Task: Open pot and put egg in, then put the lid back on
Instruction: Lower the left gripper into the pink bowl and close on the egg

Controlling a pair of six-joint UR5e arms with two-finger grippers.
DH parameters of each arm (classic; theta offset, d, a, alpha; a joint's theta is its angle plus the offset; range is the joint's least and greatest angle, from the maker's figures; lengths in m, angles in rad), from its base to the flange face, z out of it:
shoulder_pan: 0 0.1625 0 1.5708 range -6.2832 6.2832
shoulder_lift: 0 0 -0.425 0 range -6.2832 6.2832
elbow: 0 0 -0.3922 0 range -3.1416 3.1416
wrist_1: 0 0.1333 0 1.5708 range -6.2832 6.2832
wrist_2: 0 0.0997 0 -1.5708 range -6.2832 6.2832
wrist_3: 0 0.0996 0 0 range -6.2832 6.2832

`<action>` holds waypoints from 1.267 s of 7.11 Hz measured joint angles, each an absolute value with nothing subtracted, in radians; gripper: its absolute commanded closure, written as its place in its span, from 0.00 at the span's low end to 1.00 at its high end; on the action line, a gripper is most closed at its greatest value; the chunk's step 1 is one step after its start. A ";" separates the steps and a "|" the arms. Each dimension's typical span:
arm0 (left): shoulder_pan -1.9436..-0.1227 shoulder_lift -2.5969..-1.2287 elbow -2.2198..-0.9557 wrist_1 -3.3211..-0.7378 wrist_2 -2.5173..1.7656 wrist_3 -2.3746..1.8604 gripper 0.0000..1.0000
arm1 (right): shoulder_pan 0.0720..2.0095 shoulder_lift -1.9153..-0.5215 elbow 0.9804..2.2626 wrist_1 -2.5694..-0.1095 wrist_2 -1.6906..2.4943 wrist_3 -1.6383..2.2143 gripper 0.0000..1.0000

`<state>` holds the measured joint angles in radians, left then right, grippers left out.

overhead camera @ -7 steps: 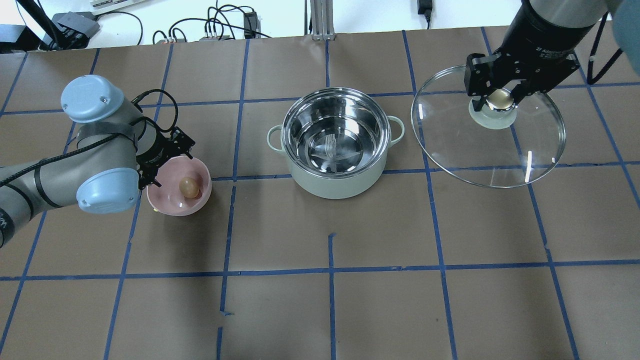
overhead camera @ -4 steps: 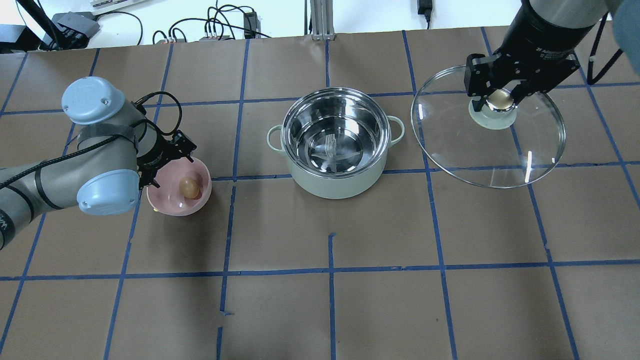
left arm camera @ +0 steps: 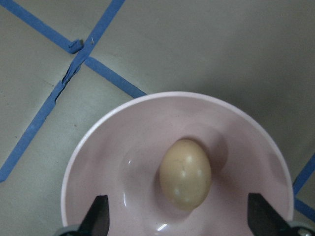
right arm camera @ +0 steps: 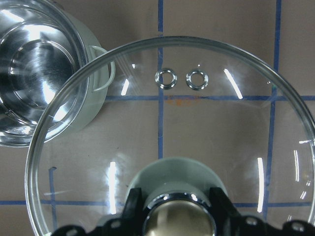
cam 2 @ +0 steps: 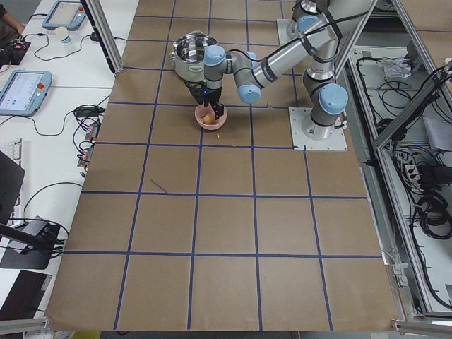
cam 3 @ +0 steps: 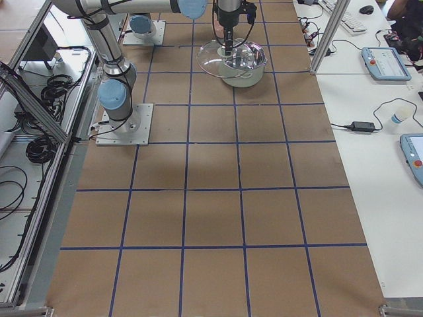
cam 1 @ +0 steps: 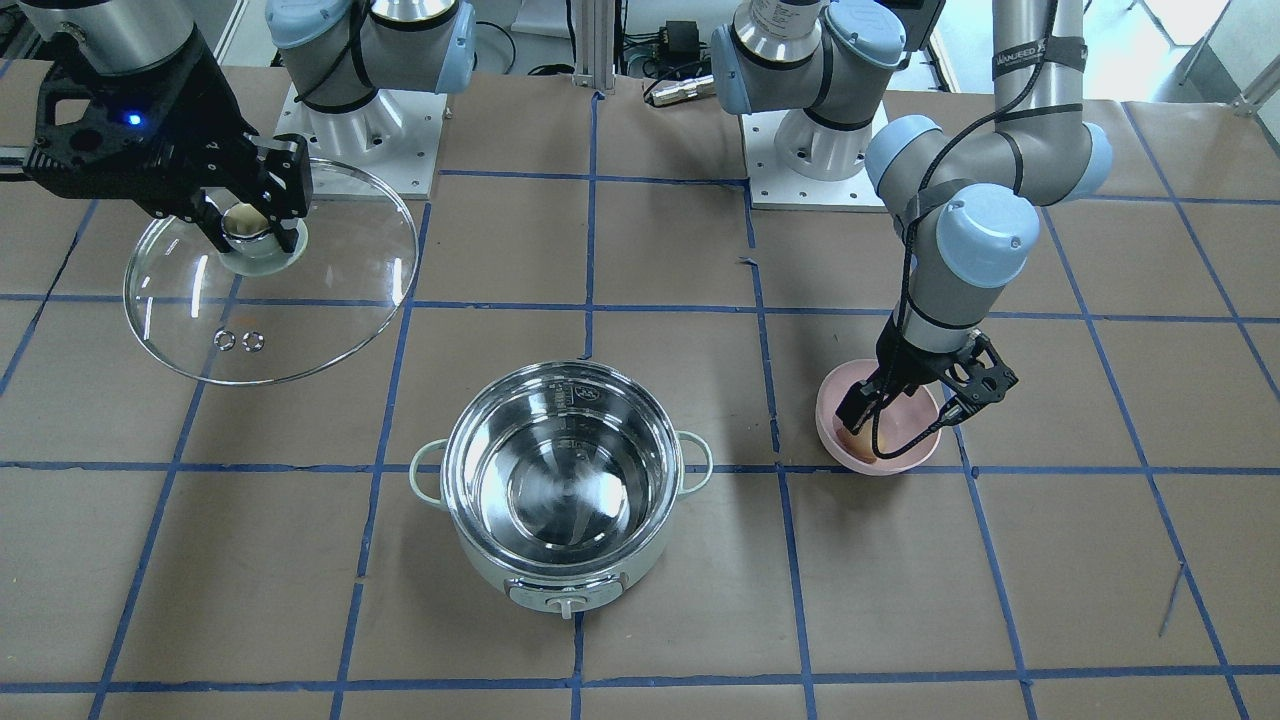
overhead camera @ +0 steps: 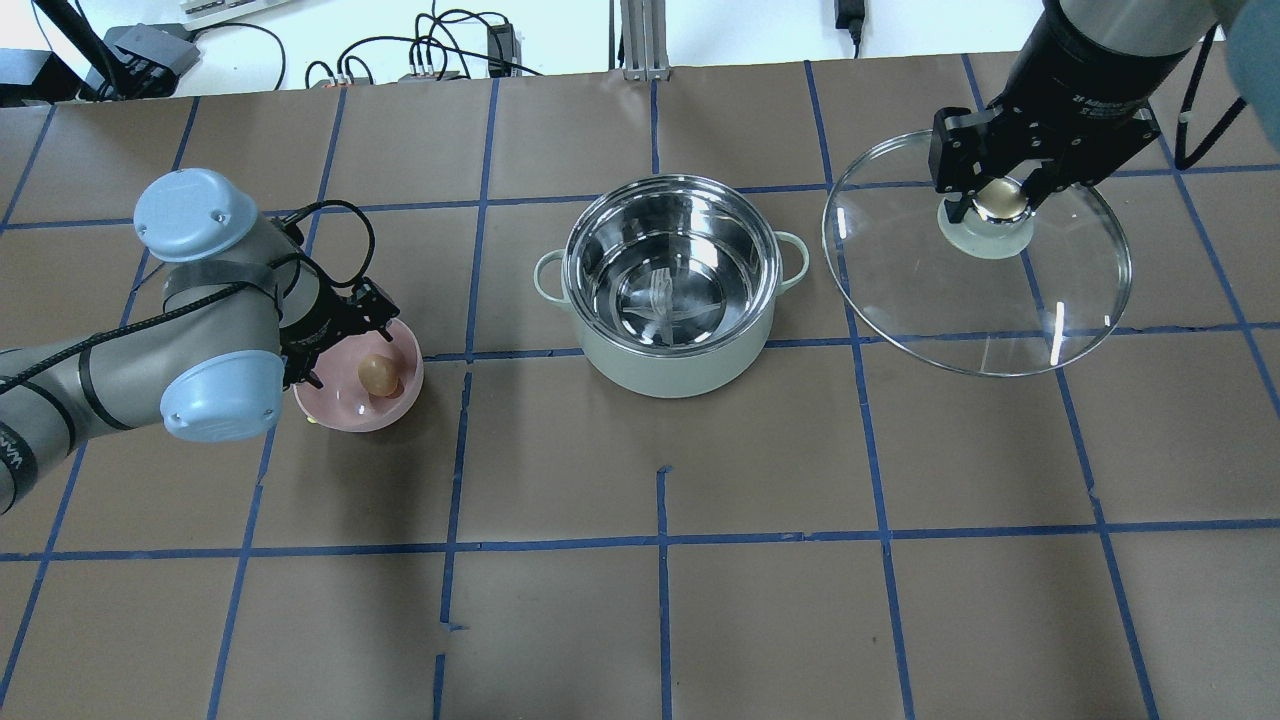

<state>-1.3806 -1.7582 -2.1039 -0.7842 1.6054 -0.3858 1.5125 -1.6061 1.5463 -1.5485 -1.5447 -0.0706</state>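
The mint-green pot [overhead camera: 680, 372] stands uncovered and empty at the table's middle, and also shows in the front view [cam 1: 540, 585]. The brown egg [overhead camera: 378, 374] lies in a pink bowl [overhead camera: 340, 412] to the pot's left; the left wrist view shows the egg [left arm camera: 185, 173] in that bowl [left arm camera: 123, 147]. My left gripper [overhead camera: 350, 347] is open, low over the bowl, its fingers either side of the egg without touching it. My right gripper [overhead camera: 1000, 195] is shut on the knob of the glass lid [overhead camera: 1000, 310] and holds it above the table to the pot's right.
Cables and power bricks [overhead camera: 430, 55] lie along the far table edge by an aluminium post [overhead camera: 640, 40]. The two arm bases [cam 1: 365, 120] [cam 1: 815, 140] stand on the robot's side. Blue tape lines grid the brown table.
My left gripper has moved down a little over the pink bowl, closer around the egg. The right gripper and the lid have not moved.
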 measured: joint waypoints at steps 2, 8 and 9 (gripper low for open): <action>-1.378 -1.760 -2.103 -0.781 1.601 -0.365 0.00 | 1.513 -1.606 1.546 -1.549 -1.545 -0.071 0.97; -1.341 -1.791 -2.085 -0.762 1.549 -0.315 0.00 | 1.513 -1.606 1.546 -1.549 -1.543 -0.071 0.97; -1.334 -1.799 -2.082 -0.757 1.531 -0.307 0.00 | 1.513 -1.606 1.546 -1.548 -1.543 -0.071 0.97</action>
<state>-1.3339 -1.7990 -2.0817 -0.7569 1.5311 -0.3066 1.5125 -1.6061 1.5463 -1.5482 -1.5432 -0.0705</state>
